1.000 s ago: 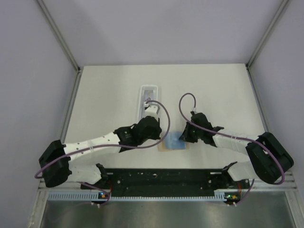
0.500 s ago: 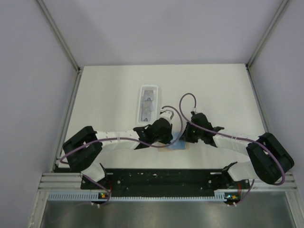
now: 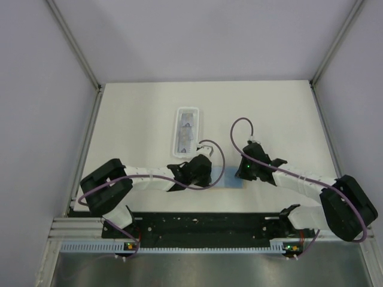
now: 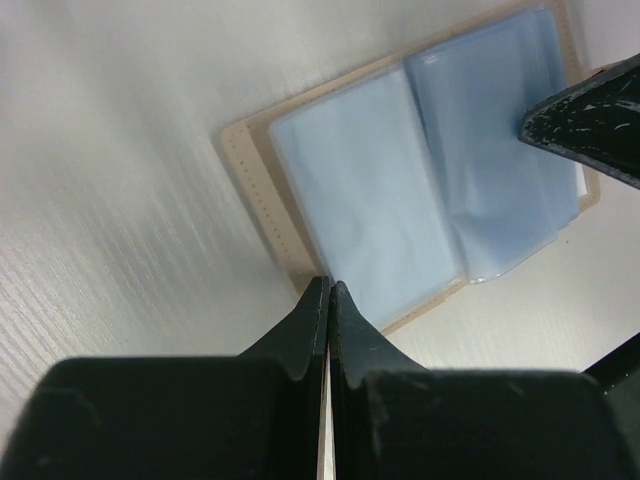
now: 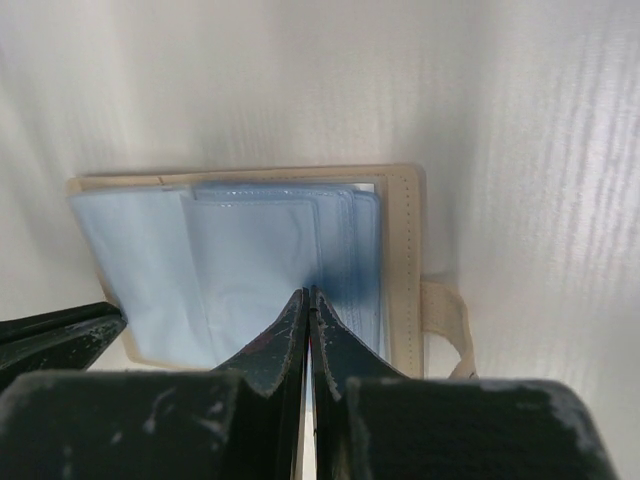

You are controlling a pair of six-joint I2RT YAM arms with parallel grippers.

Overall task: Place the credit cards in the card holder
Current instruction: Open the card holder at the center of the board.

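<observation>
The tan card holder [image 3: 231,180] lies open on the table between my two grippers, its light blue sleeves [image 4: 400,190] facing up and its closing tab [image 5: 445,322] sticking out on the right. My left gripper [image 4: 329,286] is shut, with its tips at the holder's near left edge and nothing visible between them. Shut as well, my right gripper [image 5: 307,292] has its tips down on the blue sleeves [image 5: 250,260] near the holder's right side. The credit cards [image 3: 187,129] lie pale and silvery in the clear tray, away from both grippers.
The long clear plastic tray [image 3: 179,147] stands behind the left arm, toward the middle of the table. Metal frame rails run along the left and right table edges. Purple cables loop above both wrists.
My left arm has come down and slightly rightward and nearer, ending at the card holder's left edge. The right gripper shifted slightly right on the holder.
</observation>
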